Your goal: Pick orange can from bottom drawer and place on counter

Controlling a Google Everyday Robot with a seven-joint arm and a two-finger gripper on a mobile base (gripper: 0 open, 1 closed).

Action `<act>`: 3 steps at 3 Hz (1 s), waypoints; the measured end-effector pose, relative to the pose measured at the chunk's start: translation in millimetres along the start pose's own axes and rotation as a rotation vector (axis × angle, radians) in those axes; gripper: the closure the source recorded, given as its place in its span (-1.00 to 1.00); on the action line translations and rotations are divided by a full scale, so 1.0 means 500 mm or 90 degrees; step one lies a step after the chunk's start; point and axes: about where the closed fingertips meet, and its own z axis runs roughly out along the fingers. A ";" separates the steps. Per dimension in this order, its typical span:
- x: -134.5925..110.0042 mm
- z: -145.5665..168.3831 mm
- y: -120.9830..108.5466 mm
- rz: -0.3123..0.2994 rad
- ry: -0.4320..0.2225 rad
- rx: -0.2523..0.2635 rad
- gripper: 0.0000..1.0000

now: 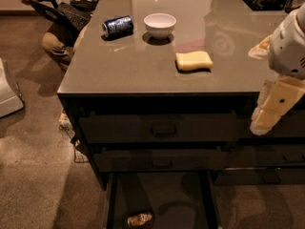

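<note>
The orange can (139,218) lies on its side near the front of the open bottom drawer (177,197), at the bottom edge of the view. My gripper (261,124) hangs at the right, in front of the counter's (138,68) front edge and the top drawer, well above and to the right of the can. It holds nothing that I can see. The white arm above it covers part of the counter's right side.
On the counter lie a dark blue can (117,26), a white bowl (159,25) and a yellow sponge (193,60). Two shut handled drawers (163,130) sit above the open one. A person (66,18) sits at the upper left. A white object (7,97) stands on the floor.
</note>
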 end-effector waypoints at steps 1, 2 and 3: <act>0.007 0.056 0.043 0.001 -0.037 -0.026 -1.00; 0.007 0.056 0.043 0.001 -0.037 -0.026 -1.00; 0.020 0.115 0.056 -0.005 -0.074 -0.047 -1.00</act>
